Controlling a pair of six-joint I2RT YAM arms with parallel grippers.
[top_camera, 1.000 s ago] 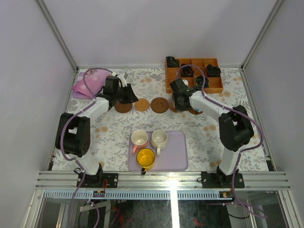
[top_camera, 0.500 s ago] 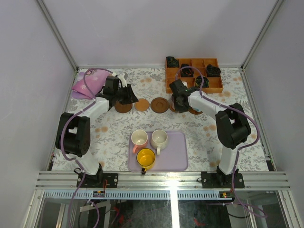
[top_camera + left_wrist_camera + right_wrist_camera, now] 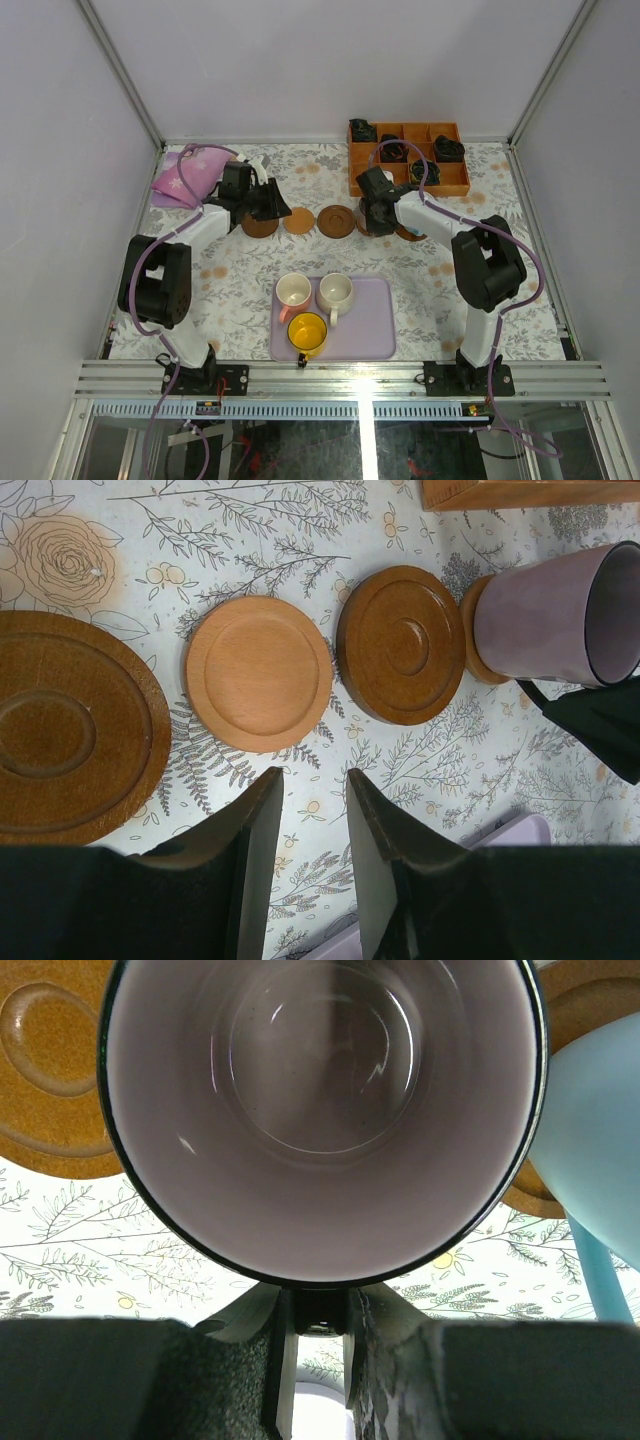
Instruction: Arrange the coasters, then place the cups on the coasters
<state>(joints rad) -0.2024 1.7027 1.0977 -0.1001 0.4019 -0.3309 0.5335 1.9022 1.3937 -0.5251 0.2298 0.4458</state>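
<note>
Coasters lie in a row on the flowered cloth: a dark one [image 3: 60, 725], a tan one [image 3: 258, 672], a dark one [image 3: 400, 643] and a small tan one [image 3: 478, 630]. The greyish purple cup [image 3: 545, 615] stands on or just over that small tan coaster. My right gripper [image 3: 320, 1310] is shut on its handle, and I look down into the cup [image 3: 320, 1110]. The light blue cup [image 3: 600, 1160] stands to its right on another coaster [image 3: 590, 1000]. My left gripper [image 3: 312, 810] is open and empty, near the tan coaster. The pink [image 3: 293, 292], cream [image 3: 335, 292] and yellow [image 3: 307, 333] cups sit on the tray.
The lavender tray [image 3: 375, 335] lies at the near middle of the table. An orange compartment box [image 3: 408, 158] with dark items stands at the back right, close behind my right gripper [image 3: 372, 215]. A pink cloth bundle [image 3: 185, 178] lies at the back left, behind my left gripper [image 3: 278, 210].
My right arm has moved only slightly with the purple cup, keeping it over the small tan coaster. The left arm has hardly moved.
</note>
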